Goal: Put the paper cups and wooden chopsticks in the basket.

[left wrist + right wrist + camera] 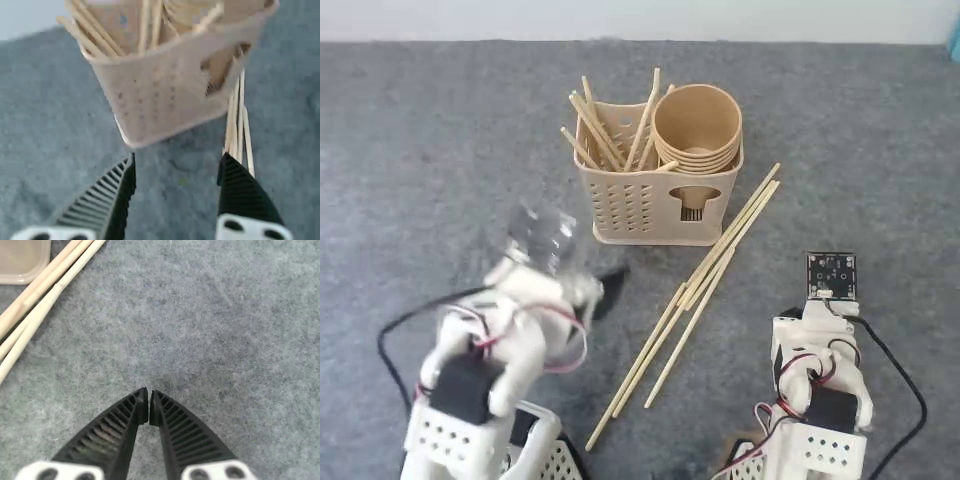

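Observation:
A beige slotted basket [620, 205] stands mid-table. It holds a stack of paper cups [697, 125] and several wooden chopsticks [610, 135]. Several more chopsticks [695, 295] lie on the grey carpet, fanning from the basket's right corner toward the front. My left gripper [175, 162] is open with nothing between its fingers. It hovers just in front of the basket [165, 95], with the loose chopsticks [237, 125] beside it. My right gripper [149, 392] is shut and holds nothing. It points at bare carpet, with the loose chopsticks [35, 295] off to one side.
The left arm [510, 340] and the right arm [820, 380] sit at the front edge. A corner of the basket [20, 260] appears in the right wrist view. Grey carpet stretches open on both sides of the basket.

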`<state>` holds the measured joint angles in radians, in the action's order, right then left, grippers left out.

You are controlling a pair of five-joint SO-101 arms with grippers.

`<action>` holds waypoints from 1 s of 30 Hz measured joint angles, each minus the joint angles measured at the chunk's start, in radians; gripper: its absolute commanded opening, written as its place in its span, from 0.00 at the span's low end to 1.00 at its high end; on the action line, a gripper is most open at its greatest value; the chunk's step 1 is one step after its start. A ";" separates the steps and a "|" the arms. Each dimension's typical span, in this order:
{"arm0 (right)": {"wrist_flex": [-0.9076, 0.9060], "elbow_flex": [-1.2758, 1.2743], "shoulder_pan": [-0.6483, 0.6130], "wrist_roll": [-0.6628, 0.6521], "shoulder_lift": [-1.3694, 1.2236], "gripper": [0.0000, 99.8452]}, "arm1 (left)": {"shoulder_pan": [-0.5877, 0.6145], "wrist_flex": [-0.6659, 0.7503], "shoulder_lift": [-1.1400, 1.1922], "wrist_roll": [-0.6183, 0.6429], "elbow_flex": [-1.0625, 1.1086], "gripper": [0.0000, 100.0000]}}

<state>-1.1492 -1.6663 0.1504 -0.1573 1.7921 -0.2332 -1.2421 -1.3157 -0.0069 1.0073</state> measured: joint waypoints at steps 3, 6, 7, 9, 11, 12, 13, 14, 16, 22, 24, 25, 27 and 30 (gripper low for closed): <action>0.000 0.000 0.000 0.000 0.000 0.02 | -0.035 -0.025 -0.061 0.002 0.144 0.25; 0.000 0.000 0.000 0.000 0.000 0.02 | -0.041 0.018 -0.043 0.025 0.278 0.25; 0.000 0.000 0.000 0.000 0.000 0.02 | -0.046 0.037 -0.021 0.029 0.305 0.25; 0.000 0.000 0.000 0.000 0.000 0.02 | -0.051 0.063 0.046 0.032 0.324 0.25; 0.000 0.000 0.000 0.000 0.000 0.02 | -0.054 0.075 0.126 0.032 0.324 0.25; 0.000 0.000 0.000 0.000 0.000 0.02 | -0.058 0.080 0.186 0.032 0.319 0.25; 0.000 0.000 0.000 0.000 0.000 0.02 | -0.064 0.081 0.242 0.032 0.310 0.25; 0.000 0.000 0.000 0.000 0.000 0.02 | -0.071 0.081 0.298 0.032 0.296 0.25; 0.000 0.000 0.000 0.000 0.000 0.02 | -0.072 0.104 0.425 0.032 0.255 0.25; 0.000 0.000 0.000 0.000 0.000 0.02 | -0.094 0.261 0.746 0.040 0.190 0.25; 0.000 0.000 0.000 0.000 0.000 0.02 | -0.121 0.298 0.796 0.041 0.186 0.25; 0.000 0.000 0.000 0.000 0.000 0.02 | -0.138 0.307 0.804 0.041 0.186 0.25; 0.000 0.000 0.000 0.000 0.000 0.02 | -0.169 0.313 0.804 0.041 0.186 0.25; 0.000 0.000 0.000 0.000 0.000 0.02 | -0.193 0.318 0.801 0.064 0.186 0.25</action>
<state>-1.1492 -1.6663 0.1504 -0.1573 1.7921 -0.4266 -0.9244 -0.5148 0.0575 1.1930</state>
